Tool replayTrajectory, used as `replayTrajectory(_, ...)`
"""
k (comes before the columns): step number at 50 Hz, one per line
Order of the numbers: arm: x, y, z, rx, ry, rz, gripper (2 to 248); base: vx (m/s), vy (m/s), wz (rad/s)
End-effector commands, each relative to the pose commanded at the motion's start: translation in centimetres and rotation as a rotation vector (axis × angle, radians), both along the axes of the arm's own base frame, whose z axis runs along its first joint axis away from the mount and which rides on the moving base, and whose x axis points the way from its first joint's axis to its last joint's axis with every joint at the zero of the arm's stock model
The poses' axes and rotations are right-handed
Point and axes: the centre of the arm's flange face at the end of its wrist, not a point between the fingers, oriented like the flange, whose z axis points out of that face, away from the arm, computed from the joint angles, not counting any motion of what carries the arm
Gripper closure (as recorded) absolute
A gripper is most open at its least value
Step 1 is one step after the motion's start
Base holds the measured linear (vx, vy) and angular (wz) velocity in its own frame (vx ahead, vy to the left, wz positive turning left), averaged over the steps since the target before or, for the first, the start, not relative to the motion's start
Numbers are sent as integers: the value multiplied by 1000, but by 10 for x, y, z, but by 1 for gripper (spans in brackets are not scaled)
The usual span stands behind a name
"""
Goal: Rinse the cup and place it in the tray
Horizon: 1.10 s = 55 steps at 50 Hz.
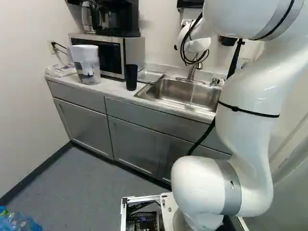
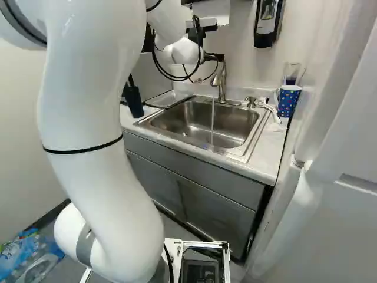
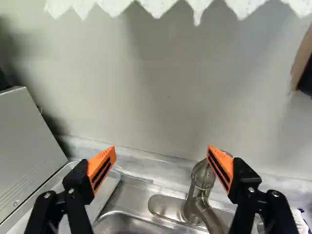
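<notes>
In the left base view, a tall, plain black cup (image 1: 131, 77) stands left of the sink (image 1: 183, 91). In the right base view, a dotted blue mug (image 2: 288, 101) stands right of it; the end effector (image 2: 215, 58) is above its back edge. In the wrist view, the fingers stand wide apart.

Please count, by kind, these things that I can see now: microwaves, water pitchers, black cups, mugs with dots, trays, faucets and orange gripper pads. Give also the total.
Microwave: 1
Water pitcher: 1
Black cup: 1
Mug with dots: 1
Tray: 1
Faucet: 1
Orange gripper pads: 2
Total: 8
</notes>
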Motion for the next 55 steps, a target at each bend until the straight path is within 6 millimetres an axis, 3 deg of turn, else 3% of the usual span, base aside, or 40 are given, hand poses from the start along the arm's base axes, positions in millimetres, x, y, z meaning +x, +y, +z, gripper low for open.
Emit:
replayTrajectory(16,-9,10,15,2,7,12,3,0,0,0)
replayTrajectory(55,-32,14,9,22,98,11,3,0,0,0)
